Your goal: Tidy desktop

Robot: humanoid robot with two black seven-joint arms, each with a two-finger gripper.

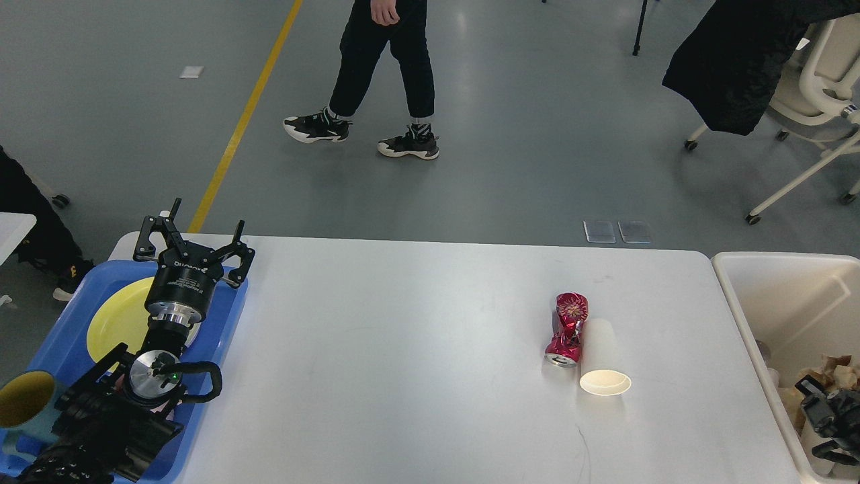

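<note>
Desk (403, 336), broad and white, fills the middle of the room's near side, and everything else is placed against it. Toward its right half lie a crushed red can (566, 329) and a white paper cup (601, 363) on its side, touching each other. On its left end sits a blue tray (225, 323) holding a yellow plate (121, 319); the left claw (195, 252) hangs above that tray, fingers spread and released, grasping nothing. Beside its right edge stands a cream bin (732, 296), where the right claw (830, 420) shows dark; its state I cannot tell.
</note>
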